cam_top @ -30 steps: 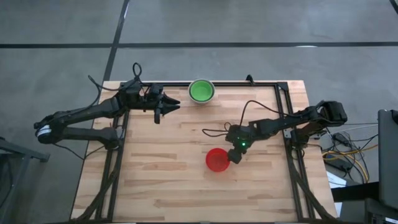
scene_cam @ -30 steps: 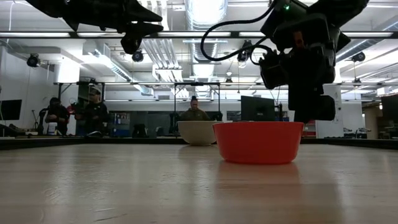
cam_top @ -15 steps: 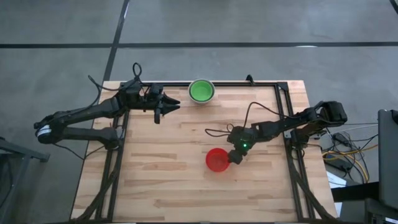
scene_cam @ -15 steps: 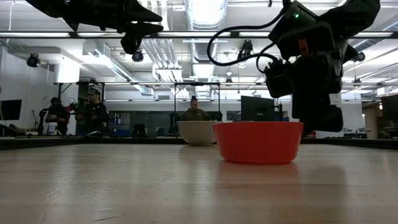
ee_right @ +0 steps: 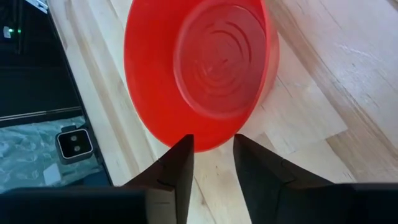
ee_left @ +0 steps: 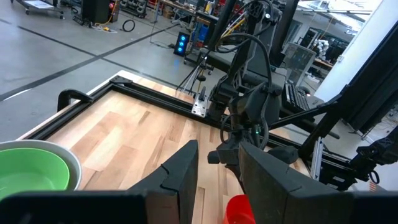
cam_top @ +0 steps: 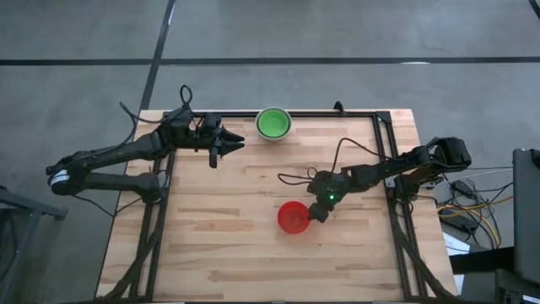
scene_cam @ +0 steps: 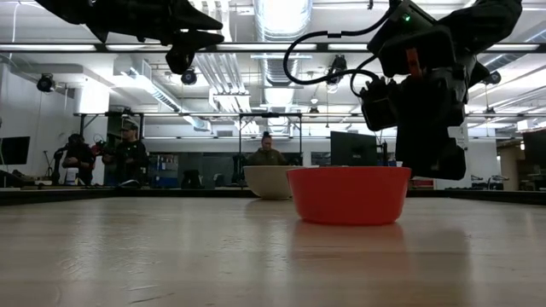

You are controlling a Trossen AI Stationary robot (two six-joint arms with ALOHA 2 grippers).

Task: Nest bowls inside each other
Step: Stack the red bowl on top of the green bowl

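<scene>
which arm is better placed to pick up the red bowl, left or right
Right, most likely. The right gripper sits at the rim of the red bowl, both fingers outside its edge. The left gripper hovers near the table's far edge, beside the green bowl.
</scene>
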